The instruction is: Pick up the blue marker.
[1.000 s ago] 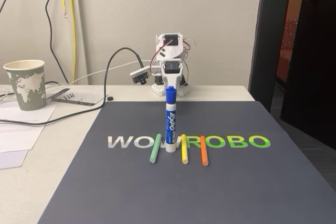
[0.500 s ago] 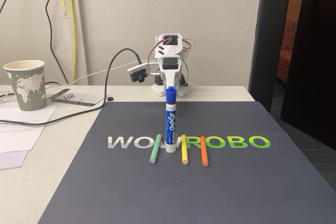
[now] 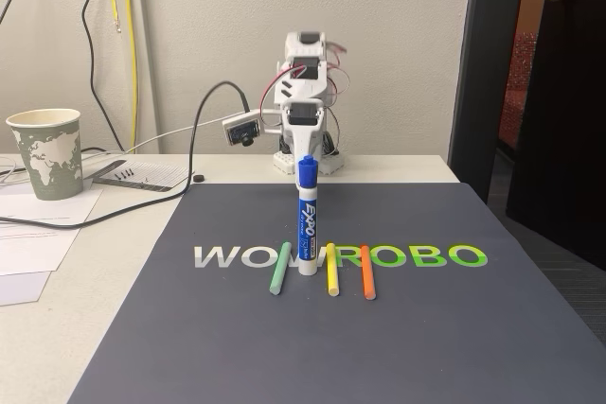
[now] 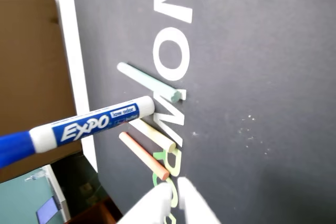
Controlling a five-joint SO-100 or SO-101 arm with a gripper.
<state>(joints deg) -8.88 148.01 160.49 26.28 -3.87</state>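
Blue marker (image 3: 307,218): stands upright on its white end on the dark mat (image 3: 407,328), blue cap on top, over the printed lettering. In the wrist view it leans across the left half of the picture (image 4: 92,124).
Green stick (image 3: 278,269): lies flat just to the left of the marker's base in the fixed view.
Yellow stick (image 3: 332,270): lies flat just to the right of the base.
Orange stick (image 3: 367,272): lies beside the yellow one, farther right.
My claw (image 4: 173,195): two white fingertips show blurred at the bottom edge of the wrist view, close together with a narrow gap; I hold nothing, and appear nearly closed, though the blur leaves this uncertain.
My arm (image 3: 305,101): stands folded at the far edge of the mat, behind the marker and well apart from it.
Paper cup (image 3: 44,151): upright on the table (image 3: 114,262) at far left, among papers and cables.
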